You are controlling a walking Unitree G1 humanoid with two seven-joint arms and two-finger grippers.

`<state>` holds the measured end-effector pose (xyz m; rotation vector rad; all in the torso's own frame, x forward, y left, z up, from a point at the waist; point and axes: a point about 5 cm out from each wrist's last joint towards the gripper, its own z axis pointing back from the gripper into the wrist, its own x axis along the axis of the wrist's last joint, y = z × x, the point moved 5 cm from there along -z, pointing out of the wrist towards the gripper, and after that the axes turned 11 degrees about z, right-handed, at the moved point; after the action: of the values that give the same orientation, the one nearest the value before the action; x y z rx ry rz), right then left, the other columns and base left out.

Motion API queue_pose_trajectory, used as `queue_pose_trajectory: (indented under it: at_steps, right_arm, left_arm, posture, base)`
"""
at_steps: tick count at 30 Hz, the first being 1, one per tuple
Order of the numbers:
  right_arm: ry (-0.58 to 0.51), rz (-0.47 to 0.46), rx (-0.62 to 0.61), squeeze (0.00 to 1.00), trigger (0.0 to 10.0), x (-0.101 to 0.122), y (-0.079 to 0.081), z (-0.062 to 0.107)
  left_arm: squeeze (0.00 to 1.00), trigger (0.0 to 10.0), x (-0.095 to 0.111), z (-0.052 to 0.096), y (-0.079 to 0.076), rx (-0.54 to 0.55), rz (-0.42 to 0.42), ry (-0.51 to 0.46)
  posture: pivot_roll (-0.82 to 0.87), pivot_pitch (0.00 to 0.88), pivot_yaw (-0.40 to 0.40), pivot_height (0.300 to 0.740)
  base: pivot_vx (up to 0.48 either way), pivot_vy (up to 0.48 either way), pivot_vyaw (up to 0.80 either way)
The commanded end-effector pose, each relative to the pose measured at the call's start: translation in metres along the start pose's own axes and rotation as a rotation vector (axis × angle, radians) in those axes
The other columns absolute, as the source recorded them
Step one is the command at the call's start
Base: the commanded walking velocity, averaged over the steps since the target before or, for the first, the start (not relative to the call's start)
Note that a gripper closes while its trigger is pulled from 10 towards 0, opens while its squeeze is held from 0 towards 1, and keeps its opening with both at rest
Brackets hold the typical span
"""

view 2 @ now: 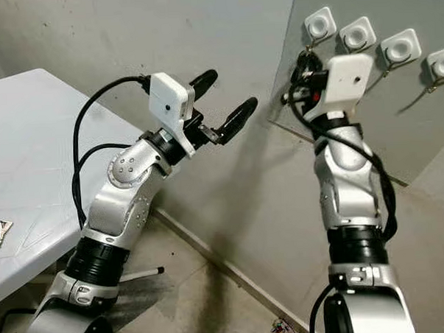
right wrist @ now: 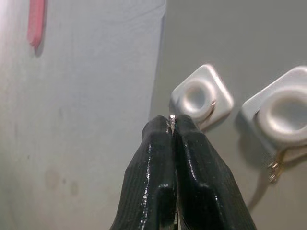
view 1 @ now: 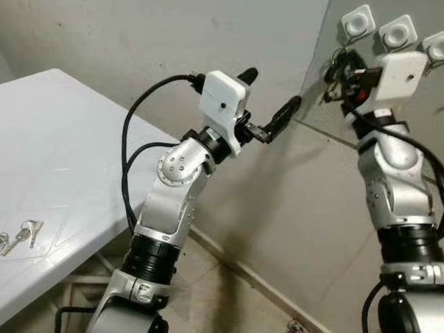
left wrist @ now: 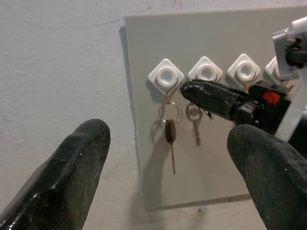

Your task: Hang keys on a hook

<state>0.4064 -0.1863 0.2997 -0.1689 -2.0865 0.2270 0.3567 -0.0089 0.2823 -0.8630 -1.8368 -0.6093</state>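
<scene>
A grey rectangular board (left wrist: 201, 120) is fixed to the pale plaster wall (left wrist: 62, 62), carrying a row of white diamond-shaped hook mounts with small brass hooks beneath. From the first white mount (left wrist: 165, 75), nearest the board's left edge, a silver ring with a dark-headed key (left wrist: 170, 139) hangs against the board, and a second silver key (left wrist: 194, 122) shows just beside it. The right gripper (right wrist: 172, 125) is raised to the board, its two black fingers pressed tightly together on a thin sliver of silver metal (right wrist: 172, 120) that shows at the tips, just beside the end mount and close to the board's vertical edge; just what that metal belongs to cannot be told. In the left wrist view this gripper's black fingers (left wrist: 211, 98) cross in front of the second mount and the top of the silver key. The left gripper (view 2: 221, 107) is held up in open air well apart from the wall, its fingers spread wide and holding nothing, with free space between it and the board. Down at the robot's left, a white plastic table (view 1: 51, 144) bears a loose bunch of silver keys (view 1: 19, 236) near its front edge, well apart from both grippers. Bare floor lies open between the table and the wall.
</scene>
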Motion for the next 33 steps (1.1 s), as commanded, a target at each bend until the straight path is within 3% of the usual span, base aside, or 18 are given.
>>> queue_pose_trajectory:
  at_steps: [1, 15, 19, 33]
  right_arm:
    - [-0.027, 0.002, -0.035, 0.00, 10.0, 0.008, -0.012, -0.004]
    - [-0.053, -0.004, -0.135, 0.00, 10.0, 0.012, -0.026, -0.006]
    - [-0.050, 0.003, -0.193, 0.00, 10.0, 0.011, -0.037, -0.004]
    - [0.015, -0.036, -0.266, 0.00, 10.0, -0.007, -0.047, 0.010]
  left_arm:
    - [0.00, 10.0, 0.002, -0.002, -0.008, -0.030, -0.005, 0.000]
    - [0.00, 10.0, 0.005, -0.002, -0.012, -0.044, -0.003, 0.002]
    - [0.00, 10.0, 0.005, -0.002, -0.012, -0.044, 0.002, 0.002]
    - [0.00, 10.0, 0.006, -0.002, -0.011, -0.038, 0.004, -0.002]
  posture:
    - [-0.03, 0.063, -0.077, 0.711]
    - [-0.03, 0.063, -0.076, 0.711]
    - [-0.03, 0.063, -0.075, 0.711]
    - [-0.03, 0.066, -0.075, 0.711]
  base:
    - [0.000, 0.000, 0.00]
    - [0.000, 0.000, 0.00]
    - [0.000, 0.000, 0.00]
    - [0.000, 0.000, 0.00]
